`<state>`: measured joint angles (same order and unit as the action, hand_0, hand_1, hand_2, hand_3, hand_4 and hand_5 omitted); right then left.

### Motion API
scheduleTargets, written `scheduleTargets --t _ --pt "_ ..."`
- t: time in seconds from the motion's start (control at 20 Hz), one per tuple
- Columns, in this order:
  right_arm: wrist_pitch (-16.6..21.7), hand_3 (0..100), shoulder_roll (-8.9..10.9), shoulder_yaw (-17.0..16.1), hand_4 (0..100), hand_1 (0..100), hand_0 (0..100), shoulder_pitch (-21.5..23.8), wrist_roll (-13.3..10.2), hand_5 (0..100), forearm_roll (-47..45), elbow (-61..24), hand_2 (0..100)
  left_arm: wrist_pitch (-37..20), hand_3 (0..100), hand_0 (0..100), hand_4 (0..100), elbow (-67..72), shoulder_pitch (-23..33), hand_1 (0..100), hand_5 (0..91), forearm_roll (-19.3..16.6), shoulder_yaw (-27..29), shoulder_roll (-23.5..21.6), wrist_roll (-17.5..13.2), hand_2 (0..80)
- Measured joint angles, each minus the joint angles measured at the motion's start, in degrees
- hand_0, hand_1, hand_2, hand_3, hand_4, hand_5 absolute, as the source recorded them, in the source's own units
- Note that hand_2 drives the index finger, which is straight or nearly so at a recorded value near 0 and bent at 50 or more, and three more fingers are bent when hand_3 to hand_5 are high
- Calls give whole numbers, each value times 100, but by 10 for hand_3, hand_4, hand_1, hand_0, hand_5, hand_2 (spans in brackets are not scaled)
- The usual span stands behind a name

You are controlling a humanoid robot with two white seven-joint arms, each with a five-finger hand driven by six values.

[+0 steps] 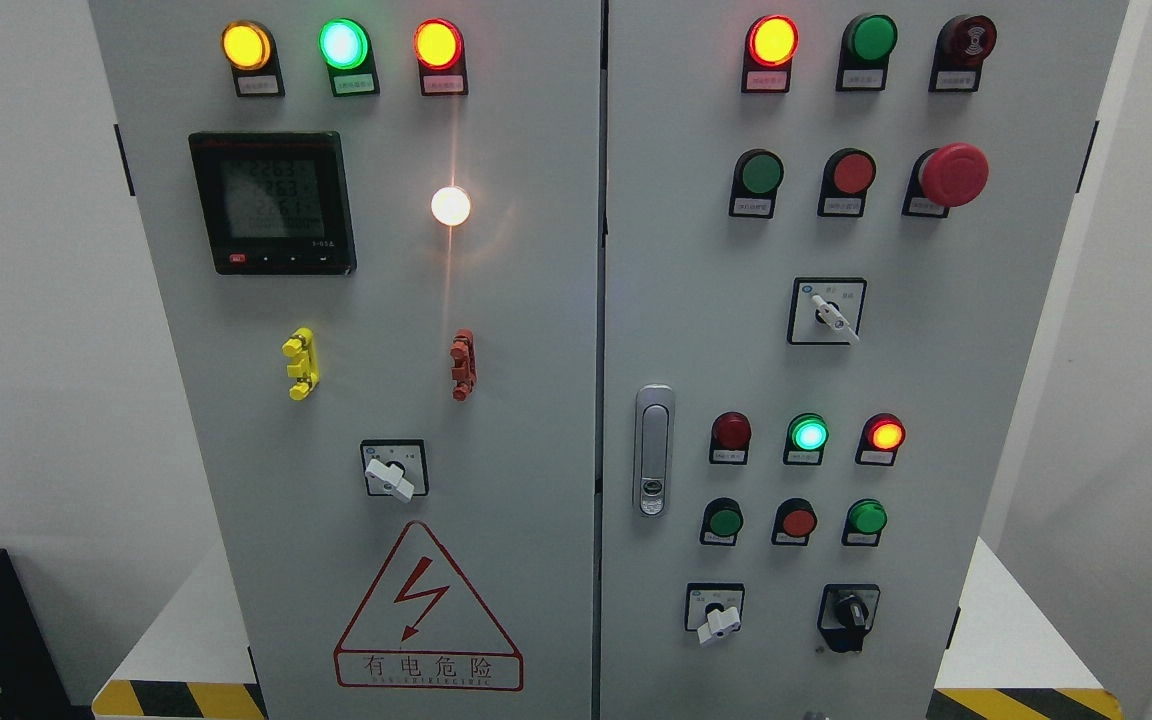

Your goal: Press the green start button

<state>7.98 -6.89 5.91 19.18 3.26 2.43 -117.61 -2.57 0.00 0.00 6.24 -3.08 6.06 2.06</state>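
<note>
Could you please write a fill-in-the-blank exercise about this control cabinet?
1. The top row on the left door holds ___ lit lamps.
2. The digital meter is on the ___ door.
3. The mushroom-shaped emergency button is ___.
4. The warning triangle shows a red ___ bolt.

Answers: three; left; red; lightning

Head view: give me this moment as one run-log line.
phase: before reach | robot hands: not in view | target: green push buttons on right door, none touched | mushroom stop button: untouched | door handle: closed
</note>
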Motion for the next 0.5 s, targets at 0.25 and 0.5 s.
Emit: scheduleTargets --t 0.25,0.5 --pt "40 369 -1 -10 349 326 74 -145 -240 203 493 -15 0 0 0 120 0 0 0 556 0 0 0 0 0 0" --pt "110 555 -5 -13 543 347 110 -327 -427 508 1329 -24 0 0 0 120 0 0 0 556 0 0 0 0 0 0"
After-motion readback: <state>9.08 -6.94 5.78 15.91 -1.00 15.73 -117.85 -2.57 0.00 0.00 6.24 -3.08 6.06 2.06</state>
